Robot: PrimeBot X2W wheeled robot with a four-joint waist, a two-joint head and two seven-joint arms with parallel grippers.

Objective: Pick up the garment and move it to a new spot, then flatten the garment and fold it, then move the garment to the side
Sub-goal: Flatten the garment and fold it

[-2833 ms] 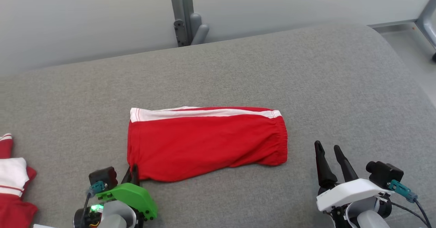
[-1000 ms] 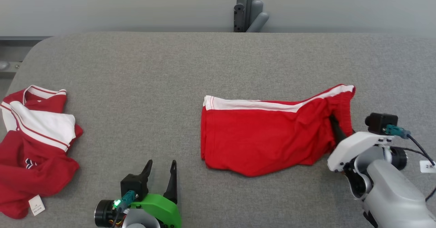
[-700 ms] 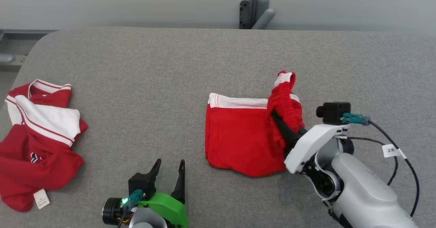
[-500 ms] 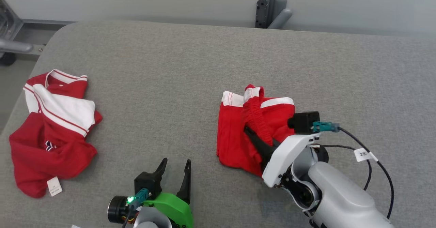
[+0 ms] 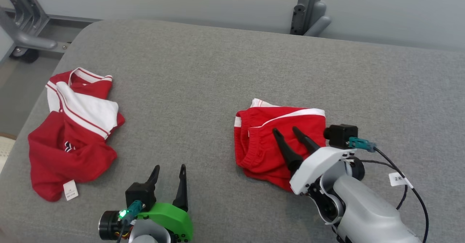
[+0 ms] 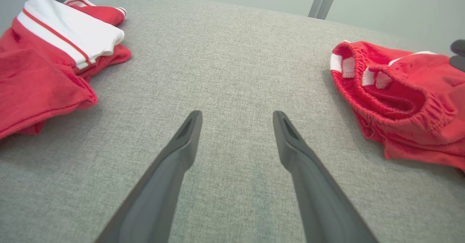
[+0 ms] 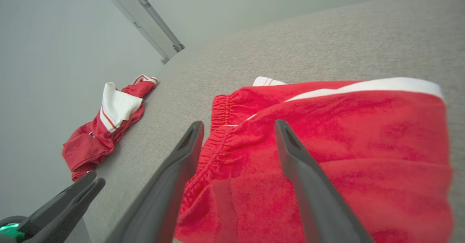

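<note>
**Layout of Items on Table**

The garment (image 5: 279, 141) lay on the table (image 5: 203, 72), right of centre, with the right gripper (image 5: 284, 129) over its near part. A second garment (image 5: 72, 134) lay near the table's left edge. The left gripper (image 5: 169, 166) stood between them, nearer the robot. A post (image 5: 308, 8) stood behind the table.

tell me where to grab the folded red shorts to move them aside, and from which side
Probably the elastic waistband edge of the red shorts, at their end toward the robot's left. The layers stack there, so one pinch should keep the fold. Come in low from the left with the open left gripper, which faces that end.
</note>
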